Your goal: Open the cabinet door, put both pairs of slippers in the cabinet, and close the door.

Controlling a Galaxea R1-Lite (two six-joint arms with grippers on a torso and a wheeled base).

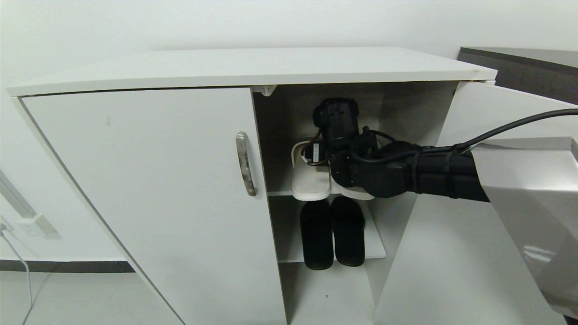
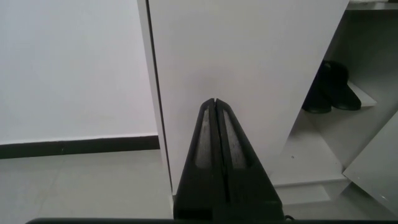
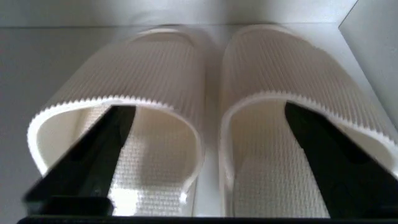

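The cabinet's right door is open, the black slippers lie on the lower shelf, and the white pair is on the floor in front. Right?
Not quite. The white slippers are not on the floor: they lie on the upper shelf, just above the black slippers, as the head view shows. The right door is open, as you say.

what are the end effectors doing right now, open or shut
Left end effector: closed, holding nothing.
Right end effector: open, one finger inside each white slipper.
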